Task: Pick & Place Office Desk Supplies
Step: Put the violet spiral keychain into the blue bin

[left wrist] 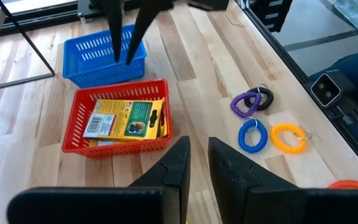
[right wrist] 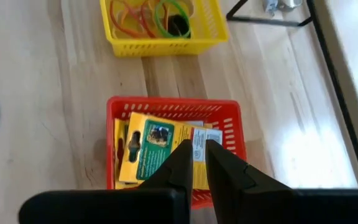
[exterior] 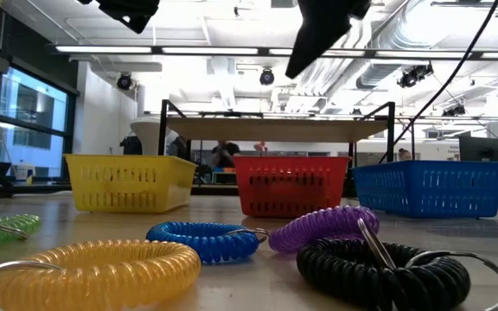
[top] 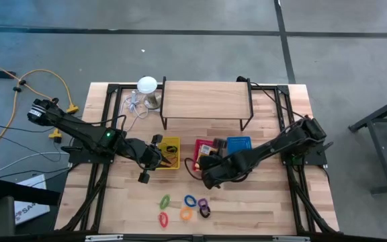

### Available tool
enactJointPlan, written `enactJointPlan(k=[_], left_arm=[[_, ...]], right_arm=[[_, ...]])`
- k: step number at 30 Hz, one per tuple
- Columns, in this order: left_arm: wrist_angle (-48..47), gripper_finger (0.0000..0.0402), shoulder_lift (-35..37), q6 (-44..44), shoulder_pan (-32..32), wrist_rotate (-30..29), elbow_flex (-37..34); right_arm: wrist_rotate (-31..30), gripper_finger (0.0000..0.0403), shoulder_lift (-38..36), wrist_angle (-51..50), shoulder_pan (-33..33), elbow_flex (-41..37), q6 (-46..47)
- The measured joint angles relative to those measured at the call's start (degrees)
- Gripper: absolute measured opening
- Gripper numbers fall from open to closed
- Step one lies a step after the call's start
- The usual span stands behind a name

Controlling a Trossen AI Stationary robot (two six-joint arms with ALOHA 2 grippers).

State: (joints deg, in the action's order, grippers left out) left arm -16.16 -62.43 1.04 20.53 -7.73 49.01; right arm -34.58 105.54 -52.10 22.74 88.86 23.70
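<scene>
The left gripper [top: 144,176] hovers nearly closed and empty just beside the yellow basket [top: 168,153] of rubber bands [right wrist: 149,14]. Card boxes [right wrist: 157,152] fill the red basket [top: 203,147]; above it hangs the right gripper [top: 207,180], pinched together, empty. Coiled rings [top: 190,201] lie near the table's [top: 267,202] front edge.

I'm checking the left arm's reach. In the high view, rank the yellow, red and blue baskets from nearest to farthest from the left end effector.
Measured from the left end effector:
1. Yellow plastic basket, just beside it, toward the table's middle.
2. Red plastic basket, next along, mostly under the right arm.
3. Blue plastic basket, farthest, toward the right side.
</scene>
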Motion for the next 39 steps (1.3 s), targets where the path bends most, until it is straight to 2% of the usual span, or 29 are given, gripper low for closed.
enactJointPlan(k=[5, 13, 25, 39], left_arm=[[0.0, 0.0054, 0.0, 0.0, 0.0, 0.0, 0.0], [0.0, 0.0054, 0.0, 0.0, 0.0, 0.0, 0.0], [0.0, 0.0054, 0.0, 0.0, 0.0, 0.0, 0.0], [0.0, 0.0054, 0.0, 0.0, 0.0, 0.0, 0.0]], right_arm=[[0.9, 0.0032, -0.5, 0.9, 0.4, 0.0, -1.2], [5.5, 0.0032, -0.6, 6.7, 2.7, 0.0, -6.1], [16.9, 0.0032, -0.6, 19.1, 6.9, 0.0, -12.7], [20.1, 0.0032, 1.5, 22.5, 9.1, 0.0, -16.6]])
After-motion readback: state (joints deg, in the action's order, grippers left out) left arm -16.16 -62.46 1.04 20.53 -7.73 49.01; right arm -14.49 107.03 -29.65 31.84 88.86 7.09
